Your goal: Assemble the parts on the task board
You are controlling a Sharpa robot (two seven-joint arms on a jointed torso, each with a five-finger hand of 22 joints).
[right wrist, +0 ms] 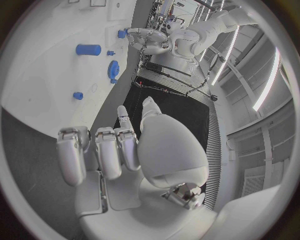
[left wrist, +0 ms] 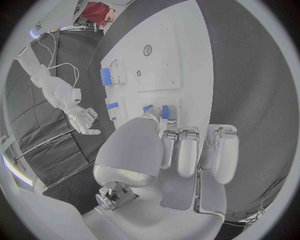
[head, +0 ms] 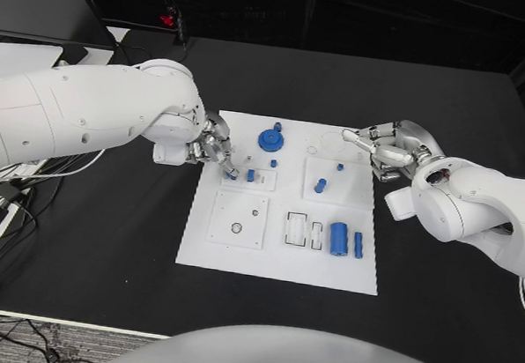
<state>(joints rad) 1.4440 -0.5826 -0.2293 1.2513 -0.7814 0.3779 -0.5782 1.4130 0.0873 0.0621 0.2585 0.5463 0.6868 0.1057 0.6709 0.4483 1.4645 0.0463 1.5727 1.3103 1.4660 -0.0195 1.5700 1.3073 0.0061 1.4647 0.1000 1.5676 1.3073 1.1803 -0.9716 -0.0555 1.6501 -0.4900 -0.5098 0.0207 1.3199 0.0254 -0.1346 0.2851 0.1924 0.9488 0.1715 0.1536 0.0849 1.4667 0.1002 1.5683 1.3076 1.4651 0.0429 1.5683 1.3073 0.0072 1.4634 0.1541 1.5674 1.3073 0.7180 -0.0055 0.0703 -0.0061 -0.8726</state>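
Head view, task board: one white task board [head: 281, 263] lies in the middle of the black table [head: 474, 126], long side running away from the robot
Head view, parts: nine blue parts in sight here: one gear [head: 270, 139] near the far edge with two small pieces by it, one small peg [head: 339, 166] and one short cylinder [head: 320, 185] on the right half, one big cylinder [head: 337, 239] with one slim bar [head: 358, 245] just beside it near the right edge, and two small pieces [head: 251, 176] by the left hand's fingertips
Head view, left hand: the left hand [head: 208, 149] sits over the board's left edge, fingertips down at the small blue pieces; pinching one or only touching, I cannot tell
Head view, right hand: the right hand [head: 387, 150] hovers at the board's far right corner, fingers curled loosely, nothing visible in them
Left wrist view: the fingers [left wrist: 187, 150] fold downward, the thumb tip reaches two small blue pieces [left wrist: 164, 111] on the board; a firm grip is not clear
Right wrist view: the fingers [right wrist: 106, 150] hang curled over the board's edge, empty; gear, big cylinder and several small pieces show beyond
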